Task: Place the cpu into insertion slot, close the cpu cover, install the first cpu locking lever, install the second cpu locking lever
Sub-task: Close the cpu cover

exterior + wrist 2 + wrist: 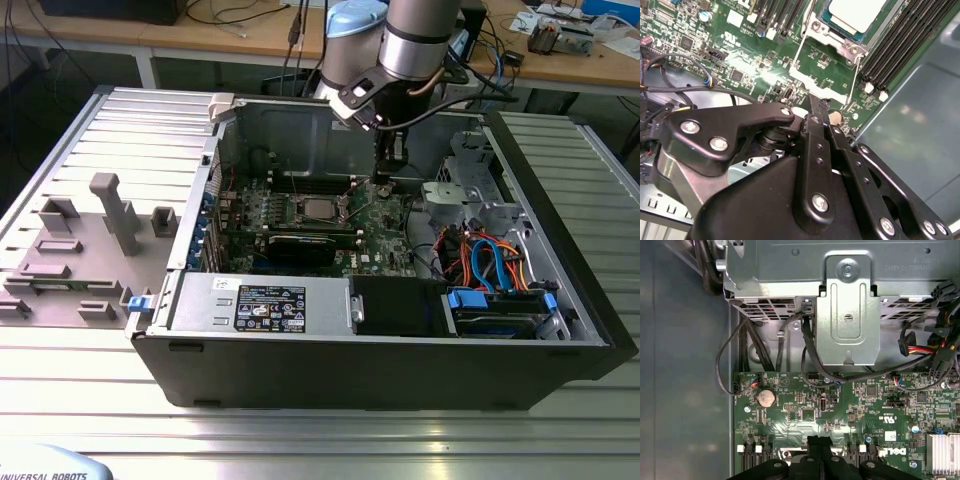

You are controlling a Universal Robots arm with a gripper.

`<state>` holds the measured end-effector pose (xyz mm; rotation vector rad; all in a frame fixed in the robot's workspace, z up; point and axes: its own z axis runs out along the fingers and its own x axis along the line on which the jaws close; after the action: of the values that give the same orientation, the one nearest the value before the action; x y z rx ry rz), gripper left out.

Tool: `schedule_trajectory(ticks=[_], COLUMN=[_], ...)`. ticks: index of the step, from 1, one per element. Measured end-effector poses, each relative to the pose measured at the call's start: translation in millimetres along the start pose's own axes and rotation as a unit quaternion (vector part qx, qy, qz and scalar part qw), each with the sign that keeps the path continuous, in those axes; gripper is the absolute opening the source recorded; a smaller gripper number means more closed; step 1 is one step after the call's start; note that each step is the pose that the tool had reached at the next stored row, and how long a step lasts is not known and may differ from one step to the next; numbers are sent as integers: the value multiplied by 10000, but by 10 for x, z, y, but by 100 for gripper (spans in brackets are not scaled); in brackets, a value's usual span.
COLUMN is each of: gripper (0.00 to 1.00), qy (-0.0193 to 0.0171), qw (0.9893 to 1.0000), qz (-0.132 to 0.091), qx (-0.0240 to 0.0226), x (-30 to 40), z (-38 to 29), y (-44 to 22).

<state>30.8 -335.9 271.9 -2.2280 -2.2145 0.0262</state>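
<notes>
The cpu (320, 209) lies flat in the insertion slot (827, 45) on the green board, its dull silver top (856, 12) facing up. The cpu cover (845, 34) stands open as a thin silver frame beside the chip. Two thin wire levers (799, 52) (856, 75) run along the socket's sides; I cannot tell if they are latched. My gripper (383, 182) hangs over the board on the exterior view's right of the socket. Its black fingers (818, 106) are pressed together, tip (820, 440) just above the board, with nothing visible between them.
Black memory slots (900, 35) flank the socket. A metal drive cage (847, 310) with cable bundles (490, 262) stands beyond the gripper. A coin battery (766, 398) and a finned heat sink (942, 452) sit on the board. Power supply (260, 300) and case walls close in.
</notes>
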Motion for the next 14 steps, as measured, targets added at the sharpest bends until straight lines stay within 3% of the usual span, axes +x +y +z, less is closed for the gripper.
schedule_trajectory(ticks=[8,14], gripper=[11,11], qy=[-2,-4], qw=[10000,9999], qz=[-60,-125], qx=[-1,-2], x=[31,32], z=[44,152], y=[13,82])
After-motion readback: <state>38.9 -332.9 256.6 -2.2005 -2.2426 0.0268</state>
